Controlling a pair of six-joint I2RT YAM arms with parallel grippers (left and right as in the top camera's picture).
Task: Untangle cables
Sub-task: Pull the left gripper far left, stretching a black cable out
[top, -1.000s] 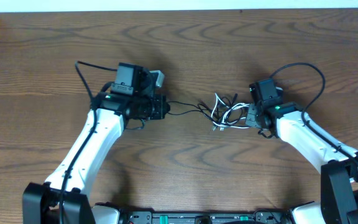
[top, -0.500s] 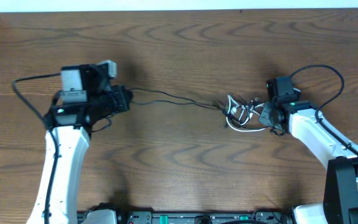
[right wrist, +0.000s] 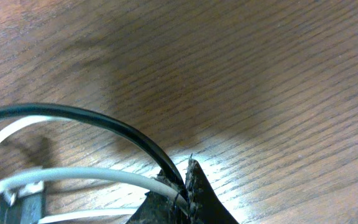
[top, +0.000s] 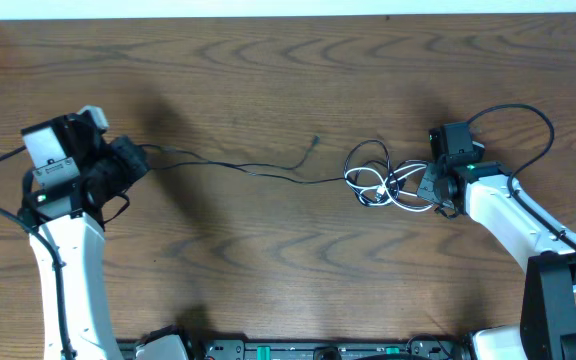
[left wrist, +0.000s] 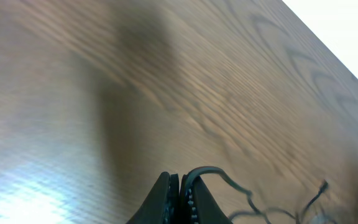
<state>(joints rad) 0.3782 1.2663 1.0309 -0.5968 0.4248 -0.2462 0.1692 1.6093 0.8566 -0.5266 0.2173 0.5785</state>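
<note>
**Cable Separation: Black Cable Stretched Out from the Bundle**

The black cable [top: 238, 165] is laid in a long, slightly wavy line across the table [top: 268, 280]. It runs leftward from the bundle [top: 380, 188] of mostly white loops at right of centre. A plug end [top: 315, 141] lies free just above this line.

The step in hand is judged to be the pulling of the black cable out of the bundle. The left gripper [top: 134, 160] is clamped shut on a bend partway along the cable, and the cord emerges between its closed fingers. The right gripper [top: 425, 187] is clamped on the bundle's right edge, with black and white cords pinched together.

For the next move, further leftward pull is called for while the bundle is anchored.
</note>
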